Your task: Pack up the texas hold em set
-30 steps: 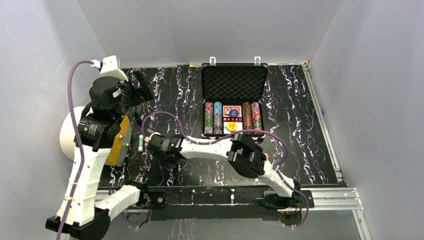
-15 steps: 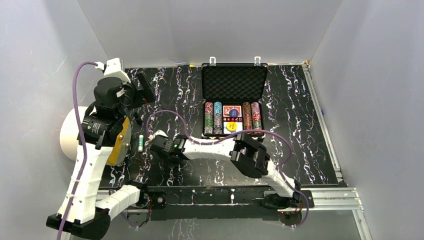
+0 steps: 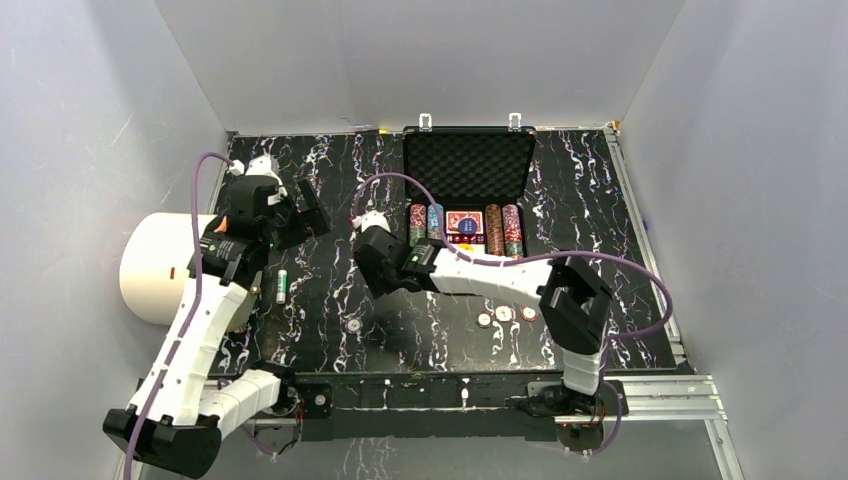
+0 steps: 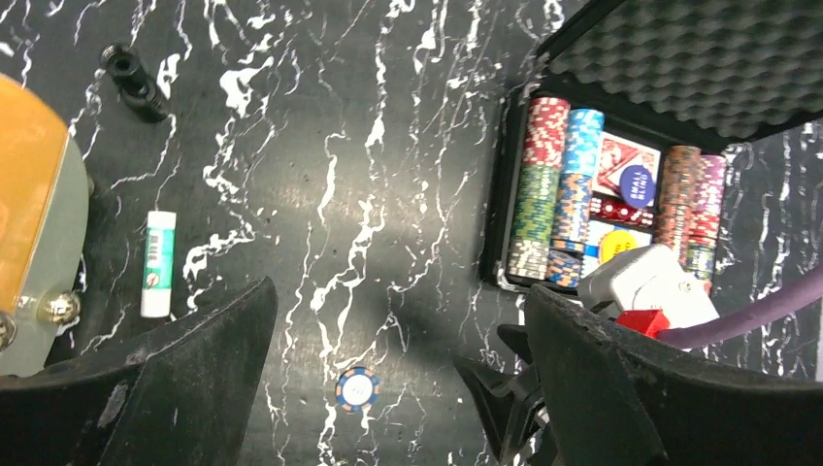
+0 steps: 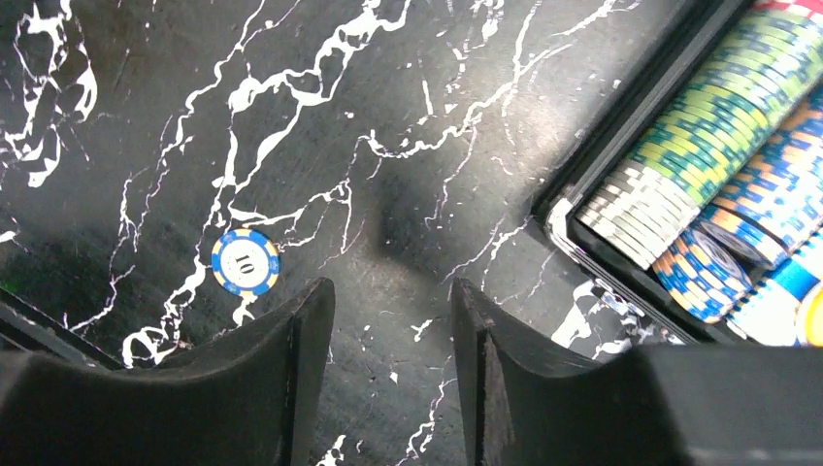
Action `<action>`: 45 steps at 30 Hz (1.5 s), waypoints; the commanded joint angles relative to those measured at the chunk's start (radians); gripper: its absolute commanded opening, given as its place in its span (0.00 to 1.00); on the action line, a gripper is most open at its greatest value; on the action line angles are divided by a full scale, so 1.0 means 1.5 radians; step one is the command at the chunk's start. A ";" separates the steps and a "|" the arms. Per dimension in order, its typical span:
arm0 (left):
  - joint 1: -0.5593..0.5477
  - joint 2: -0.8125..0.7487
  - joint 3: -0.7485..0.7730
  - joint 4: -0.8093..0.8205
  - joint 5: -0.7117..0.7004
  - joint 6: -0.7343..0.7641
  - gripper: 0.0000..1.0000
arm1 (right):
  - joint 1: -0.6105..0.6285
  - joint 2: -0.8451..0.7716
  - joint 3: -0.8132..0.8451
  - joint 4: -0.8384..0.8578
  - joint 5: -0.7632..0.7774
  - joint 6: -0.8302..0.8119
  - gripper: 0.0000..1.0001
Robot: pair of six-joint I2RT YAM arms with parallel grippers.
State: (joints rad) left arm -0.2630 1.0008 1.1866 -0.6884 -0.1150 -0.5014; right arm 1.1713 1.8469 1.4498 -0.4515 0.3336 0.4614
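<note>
We are hovering the right jaws, spread and empty like the left jaws, near the loose blue chip (image 5: 245, 262), which seemingly needs pinching next for the briefcase (image 3: 468, 165).

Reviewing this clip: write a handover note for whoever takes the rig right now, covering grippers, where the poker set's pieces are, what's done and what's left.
Left gripper: open, empty, above the table left of the briefcase.
Right gripper: open, empty, above bare table by the briefcase's front-left corner.
Briefcase: lid up, at the back of the table; chip rows, red card deck and yellow button inside.
Loose: blue-and-yellow chip near the right gripper; three small round pieces in front of the briefcase.
Done: most of the set is packed.
Left: collect the four loose pieces, close and latch the lid.
</note>
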 commanded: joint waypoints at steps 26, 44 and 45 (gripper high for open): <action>0.005 -0.034 0.091 0.008 -0.146 0.020 0.98 | 0.083 0.277 0.271 -0.121 -0.106 -0.082 0.73; 0.004 -0.041 0.036 -0.007 -0.106 -0.015 0.98 | 0.077 0.195 0.186 -0.076 0.008 -0.014 0.52; 0.004 -0.044 0.025 -0.010 -0.098 -0.021 0.98 | 0.074 0.184 0.173 -0.070 0.012 -0.009 0.52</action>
State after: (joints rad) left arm -0.2626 0.9558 1.2751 -0.6815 -0.3046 -0.4957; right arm 1.2976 2.2230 1.7679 -0.5922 0.2657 0.3958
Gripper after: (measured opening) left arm 0.983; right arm 0.523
